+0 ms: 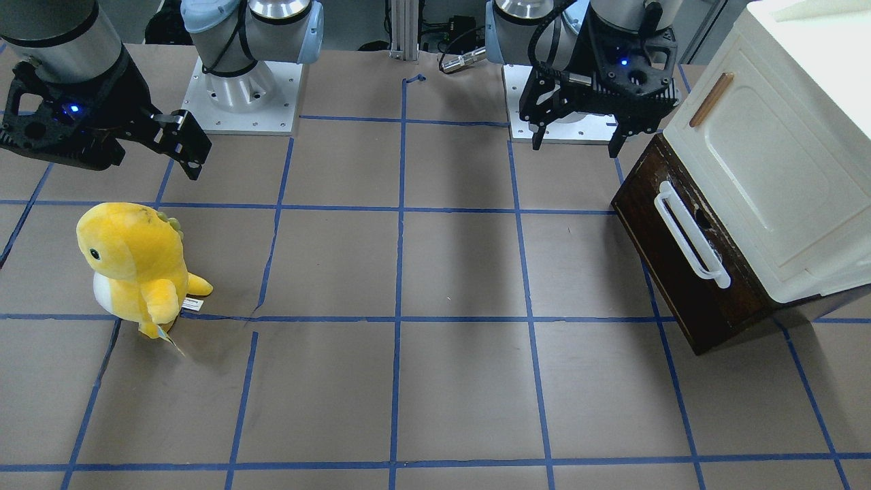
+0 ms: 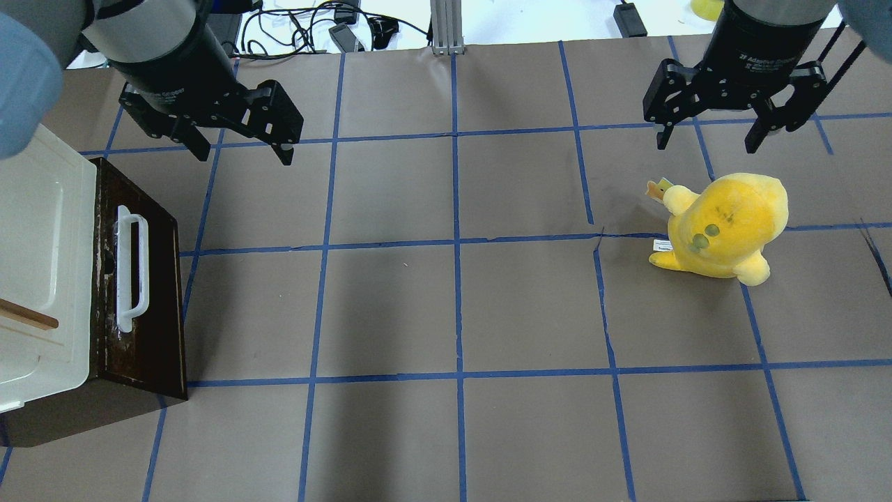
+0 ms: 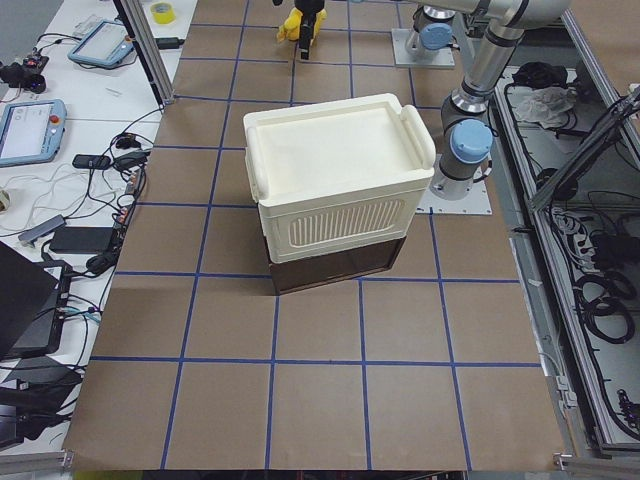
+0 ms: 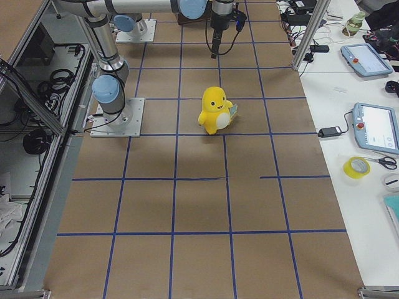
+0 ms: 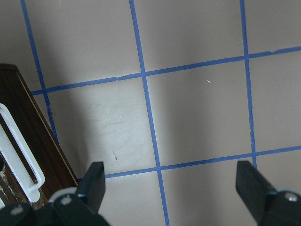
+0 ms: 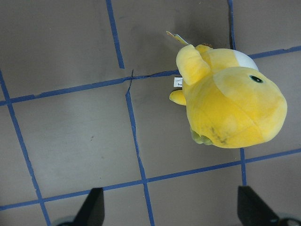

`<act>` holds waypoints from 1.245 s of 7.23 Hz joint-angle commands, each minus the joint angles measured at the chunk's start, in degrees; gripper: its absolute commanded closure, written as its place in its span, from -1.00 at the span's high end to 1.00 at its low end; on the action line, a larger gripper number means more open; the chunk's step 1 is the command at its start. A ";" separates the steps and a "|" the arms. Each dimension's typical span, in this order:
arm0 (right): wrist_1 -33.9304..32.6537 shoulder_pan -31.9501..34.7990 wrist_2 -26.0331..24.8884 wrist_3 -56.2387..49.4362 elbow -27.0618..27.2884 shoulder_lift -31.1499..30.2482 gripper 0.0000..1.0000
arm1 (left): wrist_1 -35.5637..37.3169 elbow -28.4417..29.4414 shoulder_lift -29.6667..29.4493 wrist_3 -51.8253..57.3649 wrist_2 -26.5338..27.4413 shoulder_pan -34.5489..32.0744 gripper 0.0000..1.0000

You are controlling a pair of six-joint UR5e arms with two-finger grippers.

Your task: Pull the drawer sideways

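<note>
Drawer [image 2: 162, 293]: dark brown front, white bar handle [image 2: 132, 268], under cream cabinet [image 2: 42, 230]; interior hidden. Left gripper [image 2: 244, 155], right gripper [image 2: 706, 145]: fingers spread.

— What covers the table [image 1: 463, 381]?
— Brown paper [image 2: 390, 307], gridded with blue tape [image 2: 458, 279].
— And beside it?
— A white bench [image 4: 340, 93] carrying teach pendants [image 4: 376, 128], perhaps a tape roll [image 4: 356, 167]; cables [image 2: 279, 35] opposite the robot.

Bright, even light from above lays soft, broad shadow bands across the brown table [image 1: 463, 395]. The cream cabinet top [image 1: 816, 27] blows out to white (chiefly in the front-facing view). The dark drawer [image 1: 680, 286] reads clearly, and focus is sharp.
</note>
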 commanded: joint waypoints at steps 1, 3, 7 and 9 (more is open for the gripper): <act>0.00 0.04 0.00 0.00 0.00 0.00 1.00 | 5.23 -0.87 -4.07 -7.06 7.43 -7.19 1.00; 0.00 0.04 0.00 0.00 0.00 0.00 1.00 | 7.90 -2.71 -8.21 -9.89 14.83 -9.87 1.00; 0.00 0.04 0.00 0.00 0.00 0.00 1.00 | 16.08 -15.62 -15.16 -19.46 40.39 -9.87 1.00; 0.00 0.04 0.00 0.00 0.00 0.00 1.00 | 15.82 -18.35 -18.68 -22.72 51.19 -9.87 1.00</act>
